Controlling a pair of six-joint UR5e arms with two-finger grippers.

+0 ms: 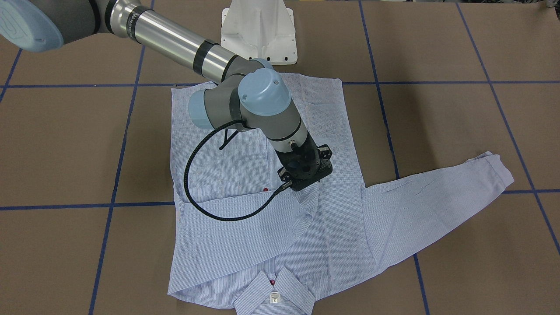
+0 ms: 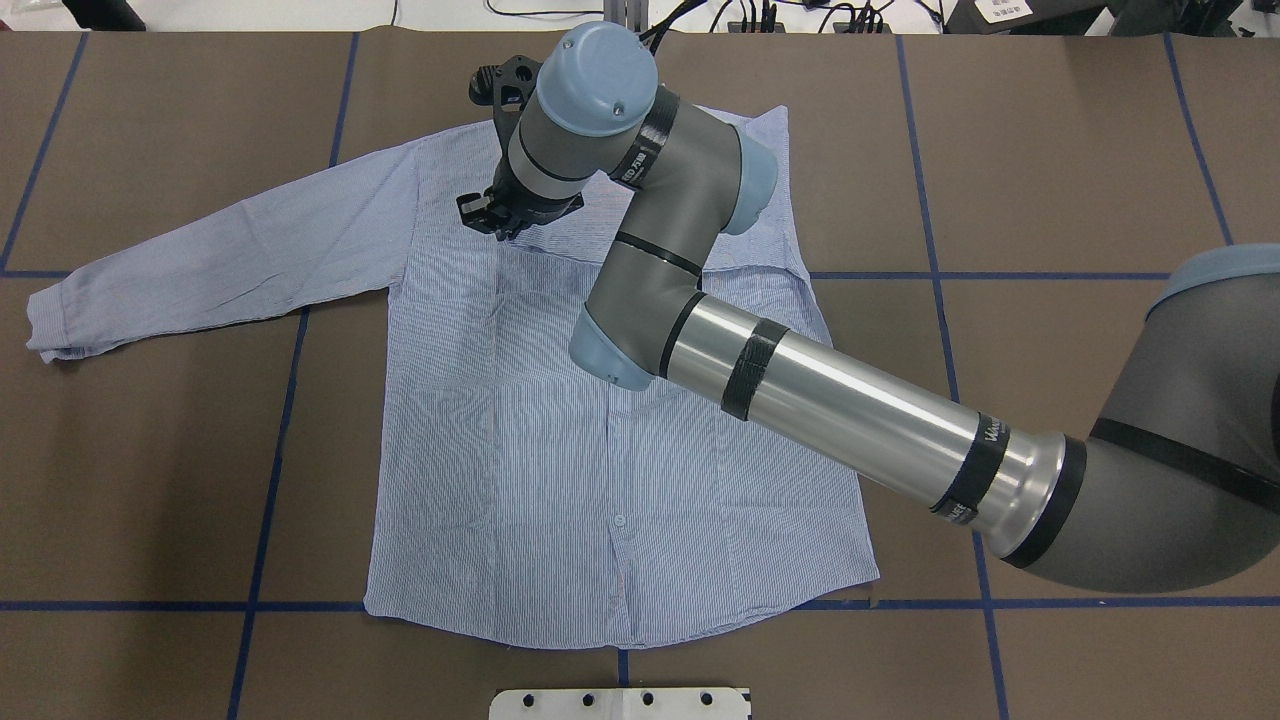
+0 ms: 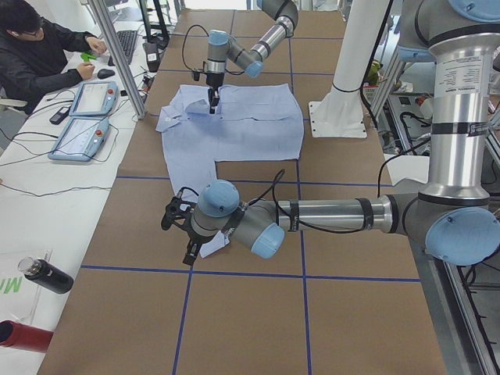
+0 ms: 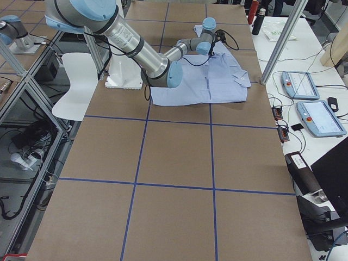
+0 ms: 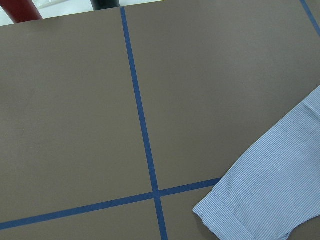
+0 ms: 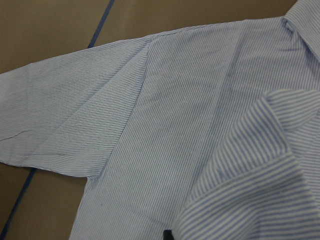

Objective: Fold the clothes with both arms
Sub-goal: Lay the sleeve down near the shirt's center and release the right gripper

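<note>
1 sleeve (image 1: 245,227) lies folded across the shirt (image 2: 560,480) under the right gripper (image 2: 505,222). The left gripper (image 3: 186,238) should take the outstretched sleeve (image 2: 220,250) next. The left jaws are hidden, so I cannot tell their state; the right jaws are nearly closed, though I cannot tell whether they are moving.

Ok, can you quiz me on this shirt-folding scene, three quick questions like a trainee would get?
1. True or false: both sleeves of the shirt lie stretched out sideways.
2. The right end effector hangs over the shirt's: A) chest, B) bottom hem, C) collar.
3. Which part of the shirt lies nearest the left end effector?

Key:
1. False. Only the outstretched sleeve does; the folded sleeve lies across the front.
2. A.
3. The cuff of the outstretched sleeve.
</note>
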